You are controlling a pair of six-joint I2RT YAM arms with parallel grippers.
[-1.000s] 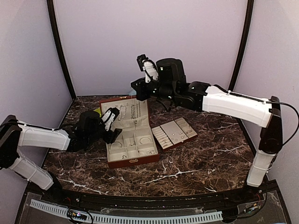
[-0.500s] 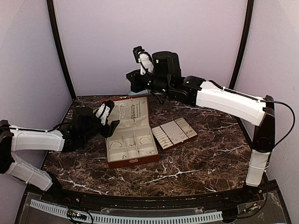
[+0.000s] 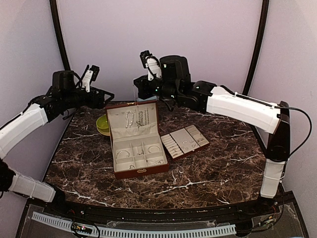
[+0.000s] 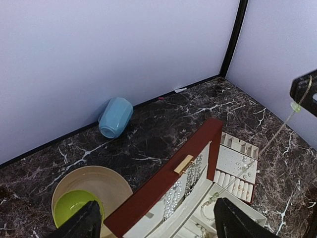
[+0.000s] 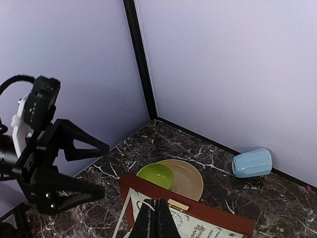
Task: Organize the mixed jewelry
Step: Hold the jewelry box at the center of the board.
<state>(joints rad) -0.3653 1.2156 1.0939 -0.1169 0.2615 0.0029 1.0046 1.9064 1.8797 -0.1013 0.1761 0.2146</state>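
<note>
Broad dark marble table showed before the open reddish-brown cream-lined case at lower centre. A thin beaded silvery strand hung almost straight down from the right claw, clenched on it, into the case. The left claw hung released at upper left; a pale blue cup lay against the back wall.
</note>
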